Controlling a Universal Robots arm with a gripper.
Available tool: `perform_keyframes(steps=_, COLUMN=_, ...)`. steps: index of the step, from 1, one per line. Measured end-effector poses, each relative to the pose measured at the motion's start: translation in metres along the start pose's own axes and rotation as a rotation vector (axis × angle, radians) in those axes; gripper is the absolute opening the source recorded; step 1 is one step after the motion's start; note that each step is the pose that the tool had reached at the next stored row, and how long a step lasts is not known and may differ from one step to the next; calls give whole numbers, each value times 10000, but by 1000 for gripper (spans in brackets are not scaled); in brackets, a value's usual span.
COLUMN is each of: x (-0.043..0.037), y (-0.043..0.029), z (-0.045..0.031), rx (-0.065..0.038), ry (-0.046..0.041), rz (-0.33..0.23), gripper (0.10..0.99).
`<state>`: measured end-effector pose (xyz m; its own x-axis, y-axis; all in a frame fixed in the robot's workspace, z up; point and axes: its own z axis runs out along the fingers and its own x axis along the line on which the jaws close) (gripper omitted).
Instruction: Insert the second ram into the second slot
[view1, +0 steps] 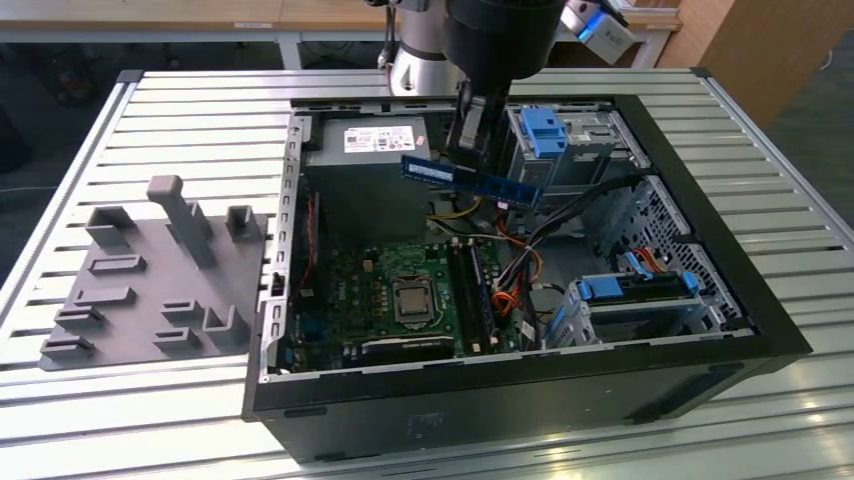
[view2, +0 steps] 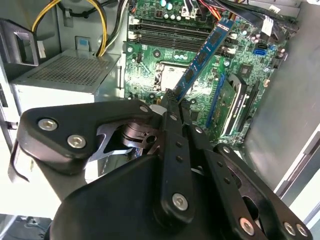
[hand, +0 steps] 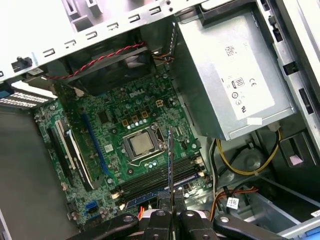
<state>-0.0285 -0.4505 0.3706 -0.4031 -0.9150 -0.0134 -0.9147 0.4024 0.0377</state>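
The pincer (view2: 172, 99) is clamped near the middle of the second ram (view2: 202, 57), which hangs above the memory slots (hand: 160, 181), clear of them. Held near the middle, the stick may pivot. A skewed descent onto the slots risks jamming or entering the wrong slot.

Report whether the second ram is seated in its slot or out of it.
Out. The gripper holds the second ram in the air above the motherboard, clear of the memory slots.

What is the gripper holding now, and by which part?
The gripper holds the ram, pinched near the middle of its upper long edge, above the motherboard.
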Motion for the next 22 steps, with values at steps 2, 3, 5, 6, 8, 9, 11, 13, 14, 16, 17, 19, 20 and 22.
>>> perform_keyframes(steps=2, x=0, y=0, z=0, rx=2, ry=-4, rz=140, gripper=137)
perform_keyframes(steps=3, x=0, y=0, z=0, rx=3, ry=-7, rz=211, gripper=137)
perform_keyframes(steps=5, x=0, y=0, z=0, rx=5, ry=-13, rz=354, gripper=137)
perform_keyframes(steps=6, x=0, y=0, z=0, rx=6, ry=-15, rz=427, gripper=137)
perform_keyframes(steps=8, x=0, y=0, z=0, rx=8, ry=-22, rz=583, gripper=137)
perform_keyframes(steps=9, x=0, y=0, z=0, rx=10, ry=-24, rz=665, gripper=137)
perform_keyframes(steps=11, x=0, y=0, z=0, rx=13, ry=-28, rz=832, gripper=137)
perform_keyframes(steps=13, x=0, y=0, z=1, rx=16, ry=-35, rz=1031, gripper=137)
perform_keyframes(steps=14, x=0, y=0, z=1, rx=17, ry=-38, rz=1136, gripper=137)
perform_keyframes(steps=16, x=0, y=0, z=2, rx=21, ry=-44, rz=1321, gripper=137)
perform_keyframes(steps=17, x=0, y=0, z=2, rx=22, ry=-47, rz=1411, gripper=137)
perform_keyframes(steps=19, x=0, y=0, z=3, rx=24, ry=-53, rz=1586, gripper=137)
perform_keyframes(steps=20, x=0, y=0, z=3, rx=25, ry=-57, rz=1676, gripper=137)
perform_keyframes(steps=22, x=0, y=0, z=3, rx=28, ry=-64, rz=1863, gripper=137)
